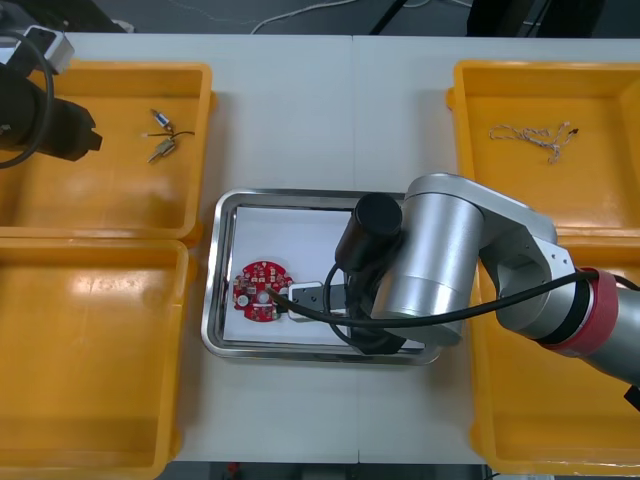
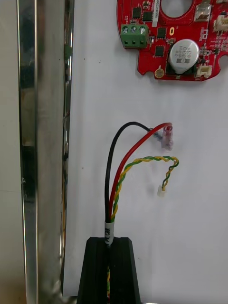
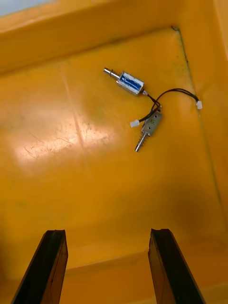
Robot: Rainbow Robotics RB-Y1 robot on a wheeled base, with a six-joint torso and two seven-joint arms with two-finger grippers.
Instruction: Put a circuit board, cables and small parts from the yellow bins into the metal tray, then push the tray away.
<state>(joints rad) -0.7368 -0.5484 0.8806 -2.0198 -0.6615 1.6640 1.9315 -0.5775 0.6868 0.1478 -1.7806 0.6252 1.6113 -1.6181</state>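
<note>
Right now I have the right gripper point(image 2: 110, 241) low inside the metal tray point(image 1: 222, 280), which sits at the centre of the frame in the front view, between the yellow bins. Its jaws are closed tight on a cable bundle point(image 2: 114, 194) of black, red and twisted yellow-green wires. The wires rise from between the black fingers point(image 2: 126, 270) and fan out over the tray's white floor. Their free ends lie near the round red circuit board point(image 2: 161, 38) but apart from it. The shiny tray wall point(image 2: 42, 142) runs alongside the fingers.

From the front view I see the board point(image 1: 262, 292) lying flat in the lower left part of the tray. The right arm's grey body reaches in from the lower right of the frame and covers much of the tray's right half.

My left gripper point(image 1: 92, 140) hangs over the upper left bin point(image 1: 120, 190), at the upper left of the frame. Its jaws stand wide apart with nothing between them point(image 3: 107, 232). Two small metal parts point(image 3: 137, 102) with thin black leads lie on the bin floor beyond the fingertips, near a corner. In the front view they point(image 1: 160, 137) sit toward that bin's right side.

A light twisted cable point(image 1: 530, 135) lies in the upper right bin point(image 1: 600, 190)
</note>
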